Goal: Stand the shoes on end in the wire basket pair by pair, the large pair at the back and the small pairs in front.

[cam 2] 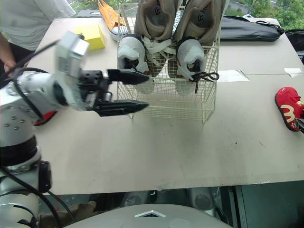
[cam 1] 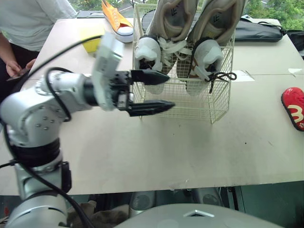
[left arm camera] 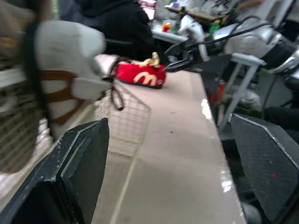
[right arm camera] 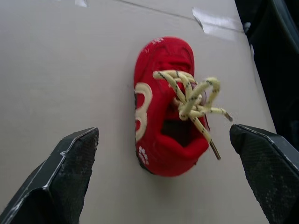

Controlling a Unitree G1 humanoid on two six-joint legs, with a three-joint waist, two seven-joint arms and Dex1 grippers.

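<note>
- Sneakers of the large beige-and-white pair (cam 1: 209,28) stood on end, side by side, at the back of the wire basket (cam 1: 183,107), their upper ends rising above its rim and a dark lace (cam 1: 222,76) hanging over the front wires.
- The basket's front section held a smaller white pair.
- A small red shoe (right arm camera: 168,107) lay on its sole on the bench (cam 1: 190,152), well apart from the basket on the robot's right.
- The right gripper (right arm camera: 163,129) hung over that shoe with its fingers spread wide, holding nothing.
- The left gripper (cam 1: 171,91) was near the basket's front left corner, its fingers parted and empty.
- An orange shoe (cam 1: 116,19) and a yellow block (cam 2: 91,35) sat at the bench's far left.
- A black bag (cam 1: 259,31) lay behind the basket, and a person in white (cam 1: 28,23) stood at the far left edge.
</note>
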